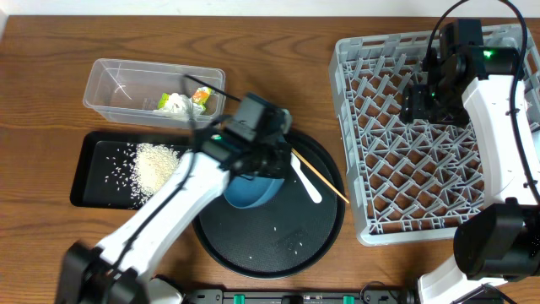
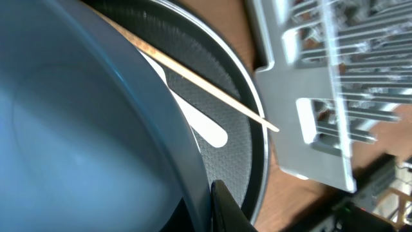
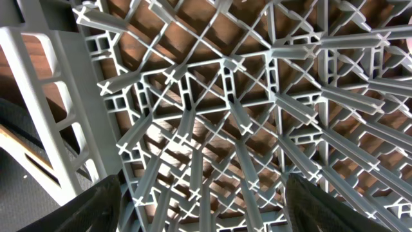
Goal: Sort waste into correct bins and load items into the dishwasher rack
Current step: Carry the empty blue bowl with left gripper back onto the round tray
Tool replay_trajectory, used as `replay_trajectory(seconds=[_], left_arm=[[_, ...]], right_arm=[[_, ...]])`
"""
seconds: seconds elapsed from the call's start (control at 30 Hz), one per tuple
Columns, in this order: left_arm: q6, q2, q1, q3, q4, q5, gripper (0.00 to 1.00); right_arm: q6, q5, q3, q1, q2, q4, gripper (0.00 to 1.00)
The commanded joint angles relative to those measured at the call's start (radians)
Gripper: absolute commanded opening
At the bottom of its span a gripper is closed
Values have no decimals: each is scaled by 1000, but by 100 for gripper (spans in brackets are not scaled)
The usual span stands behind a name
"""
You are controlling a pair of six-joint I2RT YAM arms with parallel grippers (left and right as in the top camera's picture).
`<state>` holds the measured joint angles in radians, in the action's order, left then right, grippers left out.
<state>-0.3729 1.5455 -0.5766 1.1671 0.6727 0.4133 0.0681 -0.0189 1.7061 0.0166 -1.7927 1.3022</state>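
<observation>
Clamping the rim of the blue round plate [image 1: 251,192], the left gripper [image 1: 260,162] had its fingers pinched narrow on it over the large round black tray [image 1: 270,253] at the middle of the table [image 1: 51,76]; whether the plate rested on that tray could not be told. A thin wooden chopstick [image 1: 321,179] lay beside it, long axis diagonal, with one tip pointing at the large light-grey plastic dishwasher rack [image 1: 371,211]. A white plastic spoon [image 1: 308,184] lay at a steeper slant, its rounded end toward the rack. The left wrist view showed the chopstick crossing over the spoon. Only the overhead view showed the clear rectangular plastic tub [image 1: 110,84] holding a crumpled white tissue [image 1: 173,103] and a small yellow-green wrapper [image 1: 200,95], and the shallow black rectangular tray [image 1: 89,173] bearing heaped white rice grains [image 1: 156,165]. The right gripper [image 1: 418,105] hung over the rack, its fingers [image 3: 90,209] spread wide in the right wrist view, with only grid between them.
</observation>
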Motion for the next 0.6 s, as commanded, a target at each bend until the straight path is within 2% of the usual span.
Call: replay_trajectory(seconds=[0.0,0.23,0.3,0.37,0.47,0.57], left_arm=[[-48,59,-35,9,-26,-53,6],[-48,110,-51,9,-39,-91,7],[-48,109,-50,10,-39,-91,22],[-43,105,-50,10,-38,-90,27],[-21,84,-40,21,-18,-92,51],[2,34,-3,50,37,-97,61]], right_arm=[[2,-7,-2,11,18,0,76],[2,-8,-2,11,18,0,76],[1,-8,-2,11,18,0,77],[-15,-7,-2,11,18,-1,77],[-30,-7,3,11,18,-1,78],[-91,55,35,8,18,0,79]])
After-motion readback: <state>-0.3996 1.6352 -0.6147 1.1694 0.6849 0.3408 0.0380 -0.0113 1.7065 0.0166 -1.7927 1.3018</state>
